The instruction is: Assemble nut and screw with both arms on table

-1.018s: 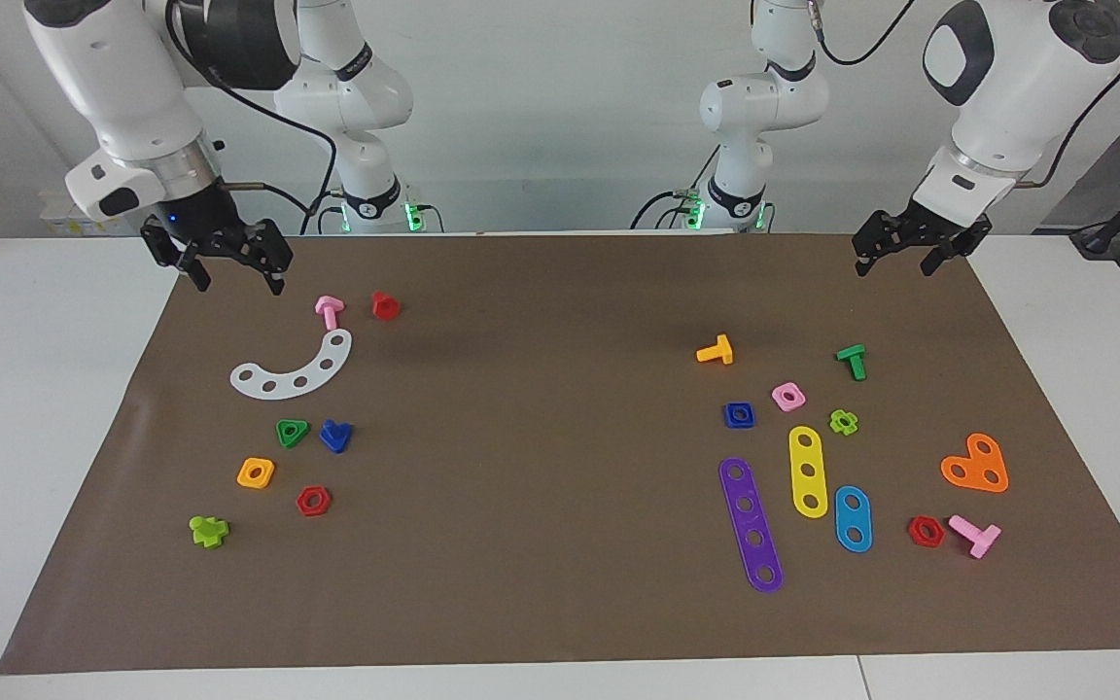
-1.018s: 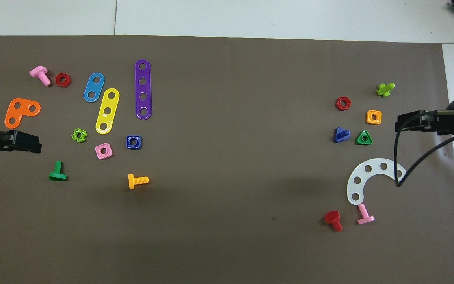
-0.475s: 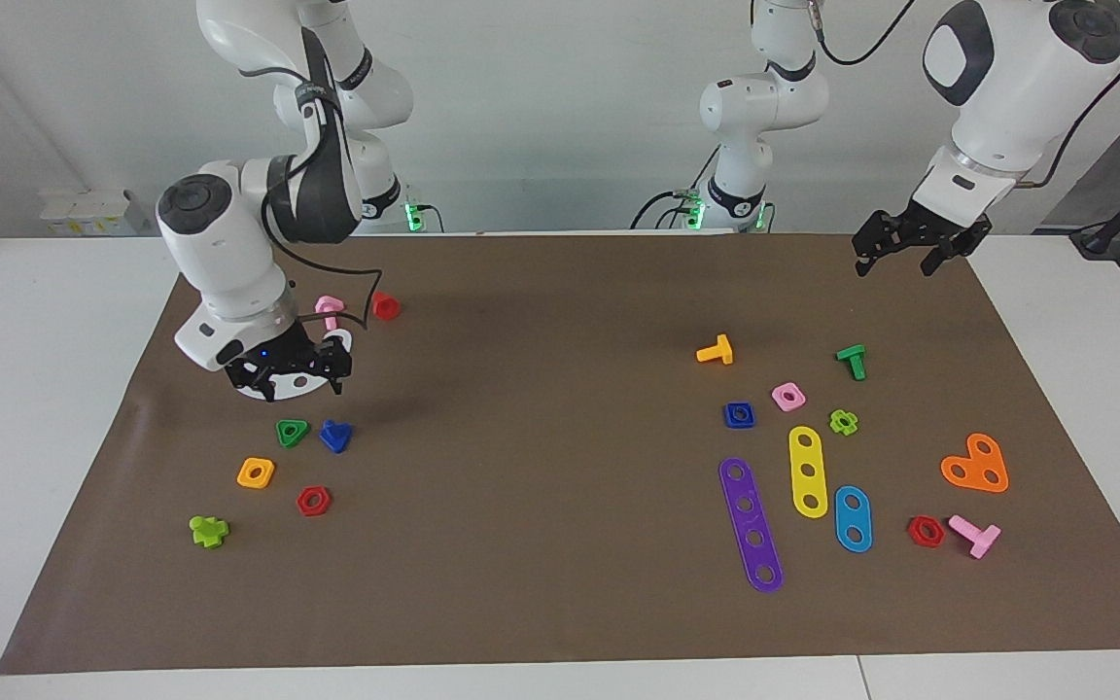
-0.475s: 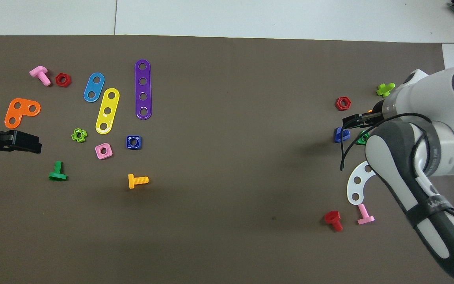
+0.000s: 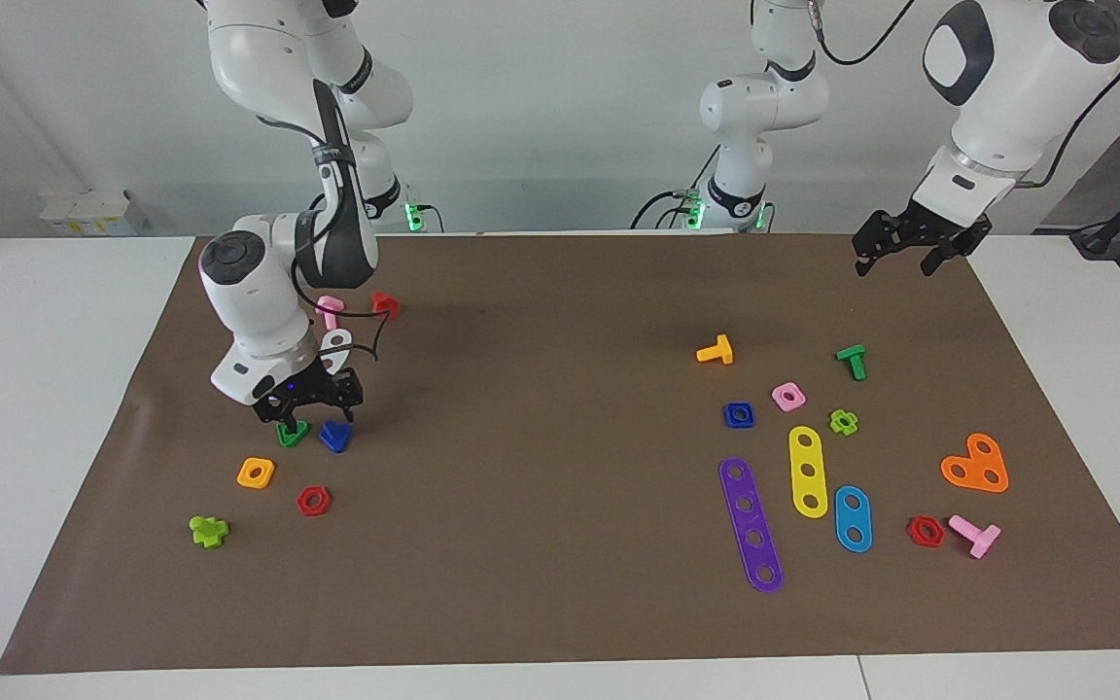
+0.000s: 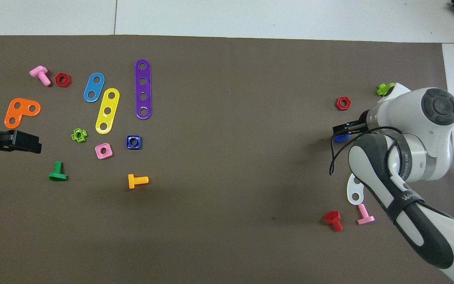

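The dark-blue screw (image 5: 335, 436) lies on the brown mat of the table (image 5: 560, 292) toward the right arm's end; in the overhead view only an edge of the screw (image 6: 342, 138) shows under the hand. My right gripper (image 5: 317, 420) hangs low over it and the green triangular nut (image 5: 293, 434), fingers apart, holding nothing. The dark-blue square nut (image 5: 739, 415) (image 6: 133, 142) lies flat toward the left arm's end. My left gripper (image 5: 905, 255) (image 6: 26, 142) waits open and empty above the mat's edge.
Beside the screw lie an orange square nut (image 5: 256, 472), a red hex nut (image 5: 313, 501) and a white curved strip (image 5: 334, 342). A pink square nut (image 5: 788, 396), an orange bolt (image 5: 716, 351) and a purple strip (image 5: 751, 525) surround the blue nut.
My right arm has swung out from the mat's edge and come down over the screw and green nut. The left arm has not moved, and no part has shifted.
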`<act>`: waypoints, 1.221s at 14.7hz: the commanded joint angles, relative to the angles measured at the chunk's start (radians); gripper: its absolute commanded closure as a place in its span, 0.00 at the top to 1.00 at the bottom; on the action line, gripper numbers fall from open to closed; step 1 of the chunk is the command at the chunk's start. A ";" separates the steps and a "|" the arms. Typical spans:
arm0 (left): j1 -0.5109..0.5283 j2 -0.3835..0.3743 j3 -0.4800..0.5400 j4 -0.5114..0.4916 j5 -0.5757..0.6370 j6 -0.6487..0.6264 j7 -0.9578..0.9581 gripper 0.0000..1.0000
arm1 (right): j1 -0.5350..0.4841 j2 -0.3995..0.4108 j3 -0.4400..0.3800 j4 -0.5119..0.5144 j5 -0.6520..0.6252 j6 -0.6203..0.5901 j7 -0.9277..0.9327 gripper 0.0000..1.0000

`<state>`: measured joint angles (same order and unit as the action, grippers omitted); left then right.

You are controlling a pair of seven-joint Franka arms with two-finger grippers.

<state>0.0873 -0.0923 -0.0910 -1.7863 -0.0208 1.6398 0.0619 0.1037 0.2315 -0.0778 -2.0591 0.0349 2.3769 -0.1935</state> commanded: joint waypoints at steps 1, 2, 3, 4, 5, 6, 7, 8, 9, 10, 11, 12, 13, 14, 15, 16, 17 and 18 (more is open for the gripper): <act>0.005 -0.030 0.000 -0.036 -0.011 0.020 0.001 1.00 | -0.007 0.011 0.004 -0.023 0.046 0.045 -0.047 0.73; 0.005 -0.032 0.000 -0.036 -0.011 0.020 0.001 1.00 | -0.007 0.014 0.004 -0.023 0.046 0.060 -0.049 0.69; 0.005 -0.030 0.000 -0.036 -0.011 0.020 0.001 1.00 | -0.007 0.020 0.004 -0.023 0.046 0.064 -0.058 0.65; 0.005 -0.030 0.000 -0.036 -0.011 0.020 0.001 1.00 | -0.007 0.023 0.004 -0.023 0.048 0.065 -0.066 0.61; 0.005 -0.030 0.000 -0.036 -0.011 0.020 0.001 1.00 | -0.007 0.023 0.004 -0.023 0.052 0.065 -0.066 0.58; 0.005 -0.030 0.000 -0.036 -0.011 0.020 0.001 1.00 | -0.007 0.025 0.004 -0.023 0.057 0.073 -0.064 0.52; 0.005 -0.030 0.000 -0.036 -0.011 0.020 0.001 1.00 | -0.006 0.028 0.004 -0.023 0.059 0.088 -0.064 0.50; 0.005 -0.030 0.000 -0.036 -0.011 0.020 0.001 1.00 | -0.006 0.029 0.004 -0.023 0.059 0.090 -0.064 0.49; 0.005 -0.030 0.000 -0.036 -0.011 0.020 0.001 1.00 | -0.006 0.031 0.004 -0.026 0.059 0.091 -0.066 0.47; 0.005 -0.030 0.000 -0.036 -0.011 0.020 0.001 1.00 | -0.007 0.040 0.004 -0.026 0.059 0.091 -0.066 0.47; 0.005 -0.030 0.000 -0.036 -0.011 0.020 0.001 1.00 | -0.007 0.043 0.004 -0.026 0.059 0.091 -0.066 0.45; 0.005 -0.030 0.000 -0.036 -0.011 0.020 0.001 1.00 | -0.006 0.045 0.004 -0.026 0.059 0.093 -0.064 0.45; 0.005 -0.030 0.000 -0.036 -0.011 0.020 0.001 1.00 | -0.004 0.045 0.004 -0.026 0.060 0.091 -0.064 0.45; 0.005 -0.030 0.000 -0.036 -0.011 0.020 0.001 1.00 | -0.006 0.043 0.004 -0.026 0.059 0.091 -0.066 0.45; 0.005 -0.030 0.000 -0.036 -0.011 0.020 0.001 1.00 | -0.006 0.043 0.004 -0.026 0.060 0.090 -0.067 0.44; 0.005 -0.030 0.000 -0.036 -0.011 0.020 0.001 1.00 | -0.006 0.043 0.004 -0.026 0.060 0.087 -0.067 0.44; 0.005 -0.030 0.000 -0.036 -0.011 0.020 0.001 1.00 | -0.006 0.043 0.004 -0.026 0.060 0.081 -0.067 0.44; 0.005 -0.030 0.000 -0.036 -0.011 0.020 0.001 1.00 | -0.006 0.043 0.004 -0.026 0.060 0.071 -0.070 0.44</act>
<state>0.0873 -0.0923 -0.0910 -1.7863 -0.0208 1.6398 0.0620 0.1037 0.2757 -0.0772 -2.0743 0.0583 2.4412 -0.2156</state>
